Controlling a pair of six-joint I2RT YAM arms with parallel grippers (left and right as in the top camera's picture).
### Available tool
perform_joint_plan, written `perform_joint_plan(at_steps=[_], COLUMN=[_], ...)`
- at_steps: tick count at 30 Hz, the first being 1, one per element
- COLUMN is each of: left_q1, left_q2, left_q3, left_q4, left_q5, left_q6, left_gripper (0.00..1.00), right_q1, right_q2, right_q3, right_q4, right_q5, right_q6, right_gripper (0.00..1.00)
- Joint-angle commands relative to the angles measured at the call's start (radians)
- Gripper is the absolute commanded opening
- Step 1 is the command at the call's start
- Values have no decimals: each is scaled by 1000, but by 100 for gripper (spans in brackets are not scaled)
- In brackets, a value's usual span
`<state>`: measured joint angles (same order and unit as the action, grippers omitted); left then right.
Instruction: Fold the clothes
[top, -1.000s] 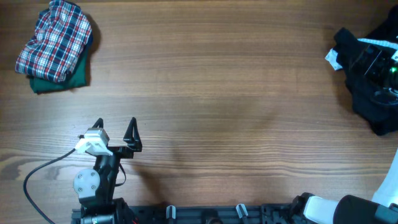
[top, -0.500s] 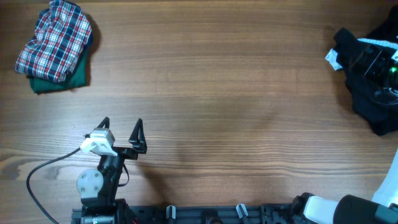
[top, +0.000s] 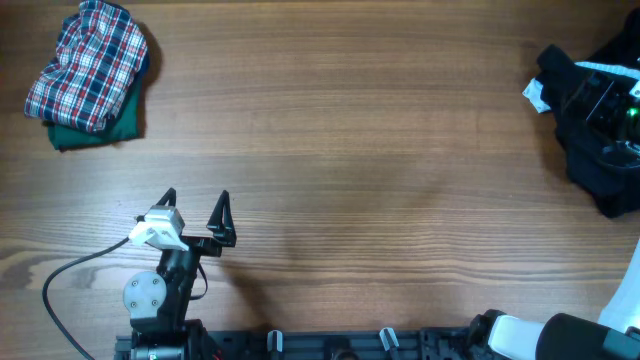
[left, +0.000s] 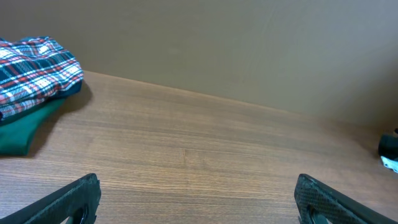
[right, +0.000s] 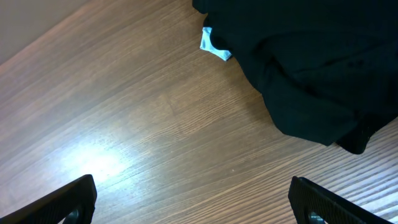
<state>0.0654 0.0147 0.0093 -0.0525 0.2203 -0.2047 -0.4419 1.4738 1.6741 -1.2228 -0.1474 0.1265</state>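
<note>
A folded red-white-navy plaid garment (top: 88, 62) lies on a folded dark-green garment (top: 100, 128) at the table's far left; both also show in the left wrist view, the plaid one (left: 34, 65) above the green one (left: 22, 130). A black garment (top: 600, 185) lies bunched at the far right, with a white tag (top: 533, 92). My left gripper (top: 195, 207) is open and empty over bare wood near the front left (left: 196, 202). My right gripper (right: 196, 205) is open and empty over bare wood, just short of the black garment (right: 311, 68) and its tag (right: 214, 46).
The wooden table (top: 350, 170) stretches between the two piles. A grey cable (top: 60, 280) loops at the front left beside the left arm's base. The arm mounts run along the front edge (top: 380, 342). A plain wall (left: 249, 43) stands behind the table.
My left gripper has shifted a little to the right, then held still. The clothes and the right arm have not moved.
</note>
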Motion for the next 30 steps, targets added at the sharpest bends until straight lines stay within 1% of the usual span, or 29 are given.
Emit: perform_joint_plan(at_steps=[1, 11, 13, 16, 19, 20, 22, 24, 25, 27, 28, 30], left_q1=[-5, -5, -5, -5, -5, -5, -5, -5, -5, -5, -5, -5], left_q2=[-12, -12, -12, -12, -12, -12, -12, -12, -12, -12, -12, -12], left_q3=[-3, -3, -3, -3, -3, -3, -3, -3, -3, -3, -3, -3], left_q4=[-5, -5, -5, -5, -5, -5, -5, -5, -5, -5, -5, -5], left_q5=[-20, -20, -20, -20, -20, -20, -20, -20, -20, -20, -20, -20], left_q6=[-13, -13, -13, -13, -13, -13, -13, -13, -13, -13, -13, -13], left_gripper=[100, 100, 100, 100, 100, 100, 100, 100, 100, 100, 100, 100], right_q1=[3, 9, 23, 99, 221, 262, 335, 388, 420, 448, 456, 456], right_q2=[11, 10, -13, -77, -154, -183, -243, -312, -381, -459, -510, -579], right_q3=[3, 3, 3, 1, -5, -13, -43, -111, -206, -346, -451, -612], right_q4=[3, 3, 3, 3, 4, 27, 88, 186, 320, 513, 651, 840], right_q5=[17, 17, 18, 18, 20, 49, 58, 50, 50, 46, 32, -13], right_q6=[7, 7, 7, 7, 3, -16, -18, 0, 6, 6, 6, 7], right_gripper=[100, 100, 100, 100, 100, 100, 100, 99, 100, 100, 100, 99])
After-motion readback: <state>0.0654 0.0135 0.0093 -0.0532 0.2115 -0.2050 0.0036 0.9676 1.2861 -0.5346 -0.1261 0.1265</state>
